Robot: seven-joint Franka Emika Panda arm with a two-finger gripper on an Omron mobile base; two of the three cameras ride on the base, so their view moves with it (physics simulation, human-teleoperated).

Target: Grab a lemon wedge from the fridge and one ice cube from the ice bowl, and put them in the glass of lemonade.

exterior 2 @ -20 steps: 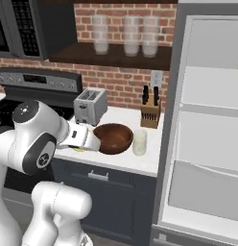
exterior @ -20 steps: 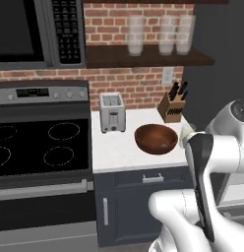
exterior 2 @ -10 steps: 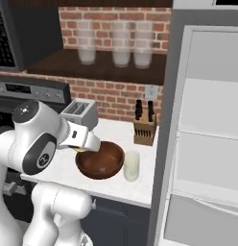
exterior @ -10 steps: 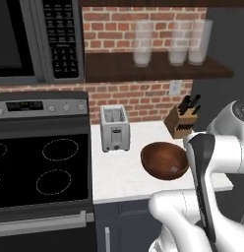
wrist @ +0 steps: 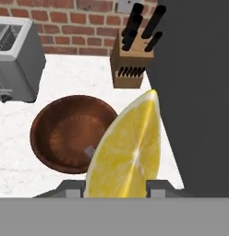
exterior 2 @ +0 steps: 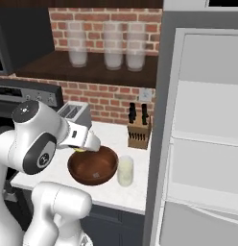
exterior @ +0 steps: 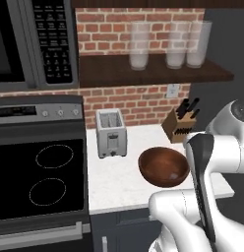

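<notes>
While the gripper (wrist: 117, 186) is closed on the lemon wedge (wrist: 127, 152), the yellow piece stands up between the two finger tips and hangs above the near edge of the ice bowl (wrist: 70, 132). From the right side a bit of yellow shows at the gripper (exterior 2: 82, 147), just over the rim of the ice bowl (exterior 2: 93, 166). Inside the bowl lies one small pale ice cube (wrist: 89, 151). The glass of lemonade (exterior 2: 125, 171) stands on the white counter (exterior: 119, 182) just beside the bowl, toward the fridge (exterior 2: 197, 144), whose door is open. Behind the bowl are a toaster (exterior: 110, 133) and a knife block (exterior: 181, 124)
</notes>
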